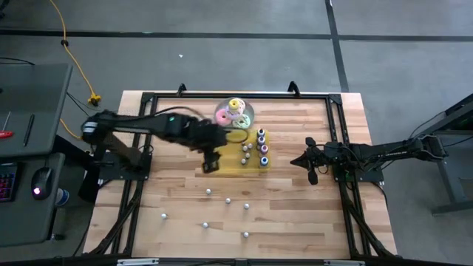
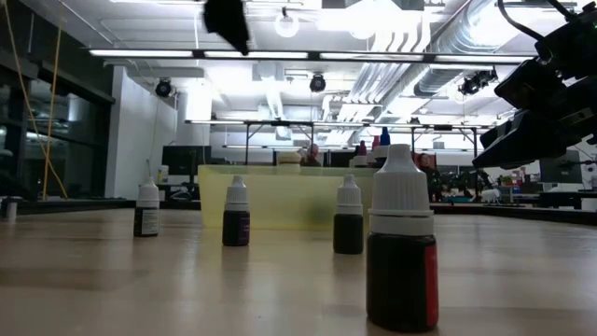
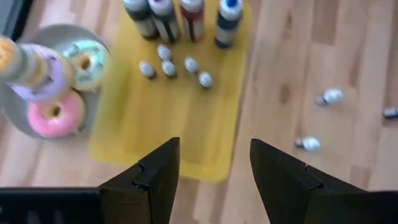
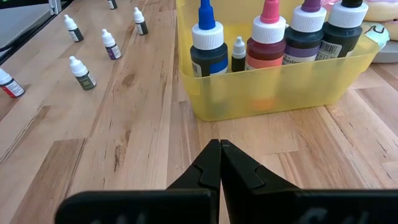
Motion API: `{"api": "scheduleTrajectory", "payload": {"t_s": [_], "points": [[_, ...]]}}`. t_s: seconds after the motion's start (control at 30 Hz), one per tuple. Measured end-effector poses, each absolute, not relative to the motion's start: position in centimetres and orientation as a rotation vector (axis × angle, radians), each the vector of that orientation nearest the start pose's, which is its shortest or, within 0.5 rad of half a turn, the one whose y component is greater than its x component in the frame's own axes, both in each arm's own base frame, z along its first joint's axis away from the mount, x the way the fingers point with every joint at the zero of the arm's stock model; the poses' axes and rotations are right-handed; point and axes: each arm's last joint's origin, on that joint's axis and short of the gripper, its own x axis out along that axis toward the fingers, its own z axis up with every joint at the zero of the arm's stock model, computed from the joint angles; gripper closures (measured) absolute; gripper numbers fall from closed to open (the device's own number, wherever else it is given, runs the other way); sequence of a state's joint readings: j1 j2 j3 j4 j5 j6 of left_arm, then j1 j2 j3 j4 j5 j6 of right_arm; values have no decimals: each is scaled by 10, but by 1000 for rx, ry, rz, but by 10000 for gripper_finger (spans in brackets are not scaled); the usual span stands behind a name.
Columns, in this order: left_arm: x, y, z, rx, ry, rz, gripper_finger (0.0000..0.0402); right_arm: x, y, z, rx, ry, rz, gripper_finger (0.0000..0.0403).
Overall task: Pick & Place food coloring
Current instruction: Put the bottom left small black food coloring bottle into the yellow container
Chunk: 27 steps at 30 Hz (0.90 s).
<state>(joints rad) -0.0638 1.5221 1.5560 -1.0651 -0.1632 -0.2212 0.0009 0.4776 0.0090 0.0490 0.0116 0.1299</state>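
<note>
- Tiny food coloring bottles (image 1: 228,200) scattered upright across the near half of the wooden counter (image 1: 177,185), well apart from one another, pale caps over dark bodies.
- More of the tiny bottles (image 3: 169,68) standing inside a translucent yellow tray (image 1: 235,159) near the counter's middle, five in a loose cluster in the left wrist view.
- Four larger bottles (image 4: 270,38) lined along one end of the same tray, with blue, pink, purple and dark caps.
- From the low view, four small bottles in the foreground, the closest one (image 2: 402,245) with a white cap, dark body and a red label edge; yellow tray wall behind them.
- Left gripper (image 1: 211,160) hovering at the tray's left edge, fingers (image 3: 158,177) spread wide, nothing between them; yellow tray directly ahead of them in the left wrist view.
- Right gripper (image 1: 301,160) to the right of the tray, near but apart from it, fingers (image 4: 208,169) pressed together, holding nothing, pointing at the tray's wall.
- Round plate (image 1: 224,118) just beyond the tray, touching or nearly touching its far-left corner, carrying pastel ring toys (image 3: 55,113) in pink, lilac, green and yellow.
- Black frame rails (image 1: 236,96) along the counter's edges.
</note>
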Motion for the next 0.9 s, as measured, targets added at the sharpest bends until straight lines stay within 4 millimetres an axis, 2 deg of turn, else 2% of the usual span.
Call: {"api": "scheduleTrajectory", "payload": {"t_s": [0.13, 0.4, 0.63, 0.9], "points": [[272, -26, 334, -109, 1023, 161, 213, 120, 0, 128, 125, 419, -38, 402], [235, -47, 300, -135, 1093, 82, 213, 119, 0, 128, 125, 423, -38, 402], [200, -60, 282, -326, 1135, 136, 213, 119, 0, 128, 125, 419, -38, 402], [174, -75, 265, -622, 1197, 279, 213, 119, 0, 128, 125, 420, -38, 402]]}}
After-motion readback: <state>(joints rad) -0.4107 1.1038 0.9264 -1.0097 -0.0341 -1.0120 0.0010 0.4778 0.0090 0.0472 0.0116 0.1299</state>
